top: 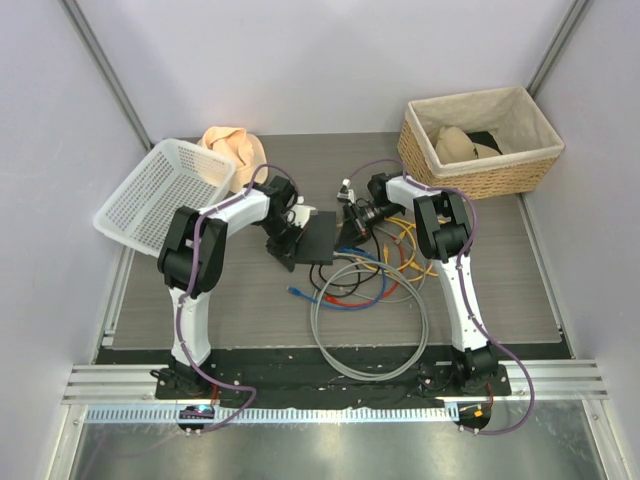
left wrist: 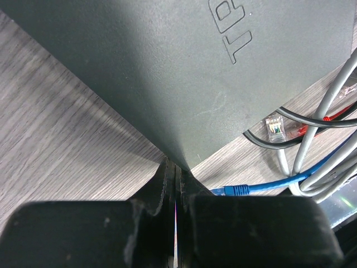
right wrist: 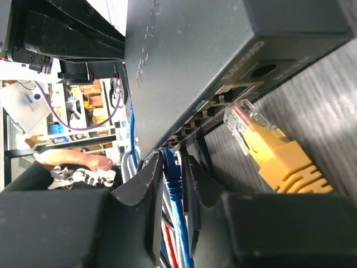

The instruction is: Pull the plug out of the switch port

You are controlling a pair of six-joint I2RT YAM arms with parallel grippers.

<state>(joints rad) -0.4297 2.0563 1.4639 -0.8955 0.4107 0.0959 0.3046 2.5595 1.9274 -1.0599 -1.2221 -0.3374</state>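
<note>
While the switch (top: 318, 238) lies at the middle of the desk (top: 500, 290), its corner appears braced by the left hand (left wrist: 175, 173), fingers together. The blue plug (right wrist: 173, 187) is clamped by the right hand (right wrist: 170, 167); it should be drawn straight out along the port axis, latch depressed.

Pale lavender walls (top: 330, 60), grey wood-grain tabletop (top: 520, 290), aluminium rail (top: 110, 385) along near edge.

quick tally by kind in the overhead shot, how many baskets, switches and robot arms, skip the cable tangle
baskets: 2 (white plastic basket, wicker basket)
switch: 1
robot arms: 2 (left arm, right arm)
total: 5
</note>
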